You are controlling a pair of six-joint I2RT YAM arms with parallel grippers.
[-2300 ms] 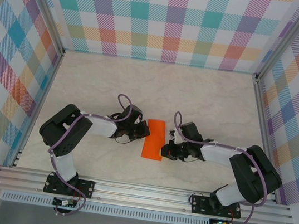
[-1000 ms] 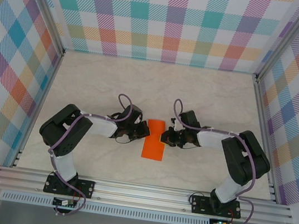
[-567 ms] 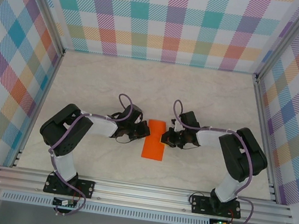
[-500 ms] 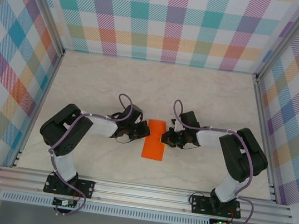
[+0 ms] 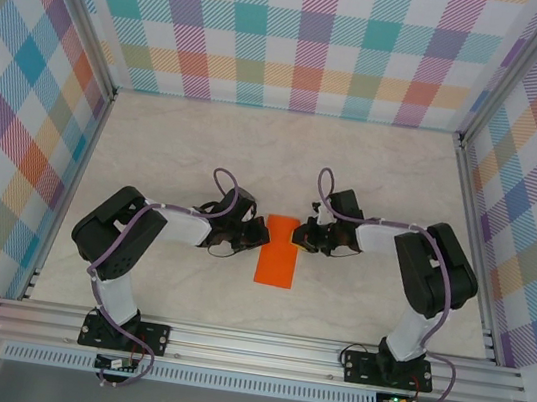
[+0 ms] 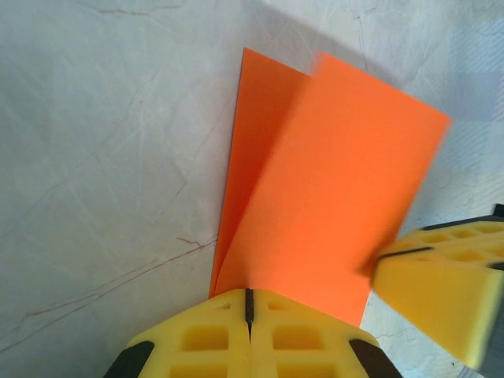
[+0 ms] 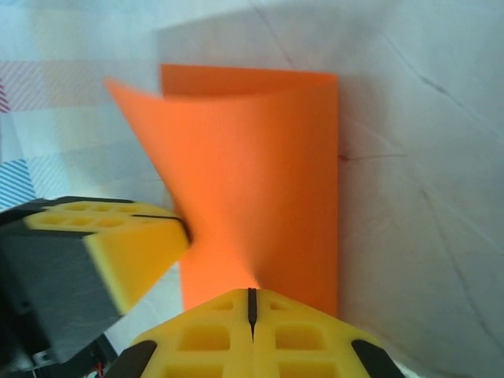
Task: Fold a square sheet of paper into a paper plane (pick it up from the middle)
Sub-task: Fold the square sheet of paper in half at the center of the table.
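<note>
The orange square sheet of paper (image 5: 277,261) lies folded on the marble desk (image 5: 383,178), between the two arms. The left fingers (image 6: 197,340) are closed together on its left edge. The right fingers (image 7: 303,340) are shut and sliding along its right side.

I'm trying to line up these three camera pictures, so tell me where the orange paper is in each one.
Top external: the orange paper lies at table centre, between the left gripper and the right gripper.
Left wrist: centre, reaching up from the left gripper at the bottom edge.
Right wrist: centre, its top layer curling up to the left above the right gripper.
Shared landmark: the pale marbled tabletop under the paper.
</note>
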